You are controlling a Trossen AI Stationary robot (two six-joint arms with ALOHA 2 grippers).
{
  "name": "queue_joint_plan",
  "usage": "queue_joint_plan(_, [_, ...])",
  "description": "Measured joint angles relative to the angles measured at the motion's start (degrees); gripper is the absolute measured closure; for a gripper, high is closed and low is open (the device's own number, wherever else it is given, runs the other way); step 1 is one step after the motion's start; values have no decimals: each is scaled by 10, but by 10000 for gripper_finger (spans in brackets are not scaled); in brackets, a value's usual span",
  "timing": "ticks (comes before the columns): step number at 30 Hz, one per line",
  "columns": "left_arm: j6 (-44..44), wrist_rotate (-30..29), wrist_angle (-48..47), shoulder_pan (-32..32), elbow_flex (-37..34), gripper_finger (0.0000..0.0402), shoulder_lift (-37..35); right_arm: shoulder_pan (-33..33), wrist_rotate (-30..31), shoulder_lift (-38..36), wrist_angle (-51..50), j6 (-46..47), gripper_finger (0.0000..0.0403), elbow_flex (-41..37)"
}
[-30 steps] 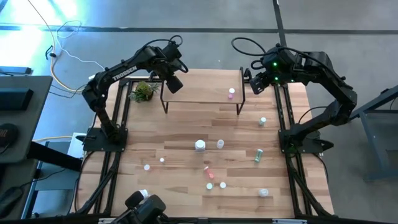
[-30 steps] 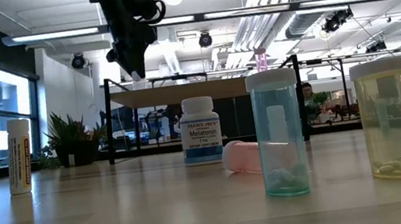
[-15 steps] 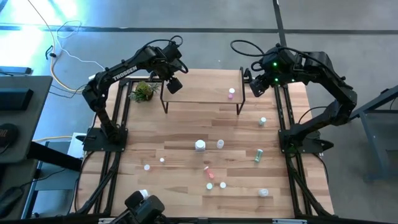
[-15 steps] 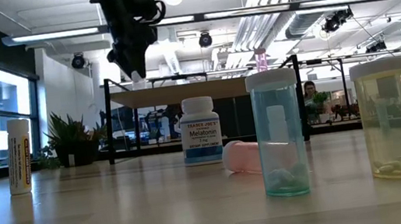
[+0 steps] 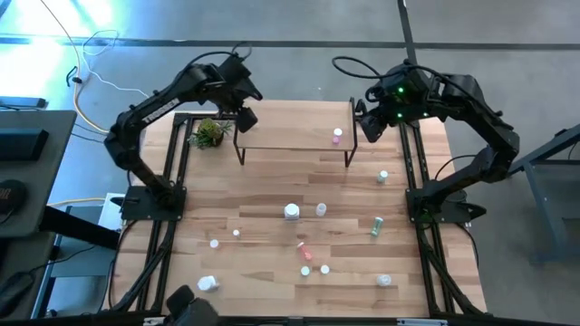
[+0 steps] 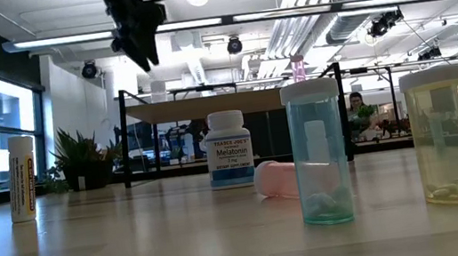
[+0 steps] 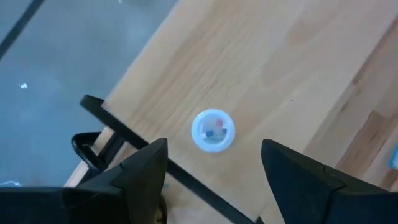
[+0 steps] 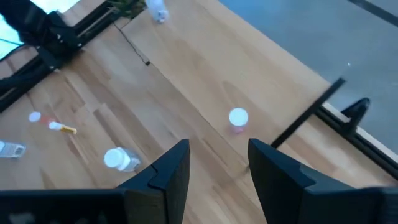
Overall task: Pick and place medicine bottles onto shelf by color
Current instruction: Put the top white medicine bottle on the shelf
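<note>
Two bottles stand on the shelf (image 5: 290, 136). One white-capped bottle (image 7: 212, 130) is near its left end, with little bits inside, right under the left tool (image 7: 214, 168), whose fingers (image 7: 146, 168) are spread wide and hold nothing. One pink bottle (image 5: 337, 136) stands near the right end. The right tool (image 5: 367, 125) hangs just past that end; its fingers are partly apart with nothing between them.

Many more bottles lie scattered on the surface (image 5: 263, 195) in front of the shelf. A white jar (image 5: 291, 211) sits near the middle. A blue-green clear bottle (image 6: 318, 151) and a yellow clear bottle (image 6: 442, 136) stand close to the low camera with small pills at the bottom. A pink bottle lying down (image 6: 274, 179) rests between them and the white jar. A small plant (image 5: 209, 132) sits beside the shelf's left leg.
</note>
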Motion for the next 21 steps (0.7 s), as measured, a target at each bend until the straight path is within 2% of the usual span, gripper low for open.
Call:
queue_joint_plan(11, [-26,3,-7,-43,0,153,-104,8,-14,31,8,-43,245,0])
queue_joint_plan(14, [-41,11,-9,-64,0,153,-126,9,-33,46,10,-60,231,0])
queue_joint_plan(21, [-83,76,-35,-100,0,153,-162,15,-59,75,46,-147,178,0])
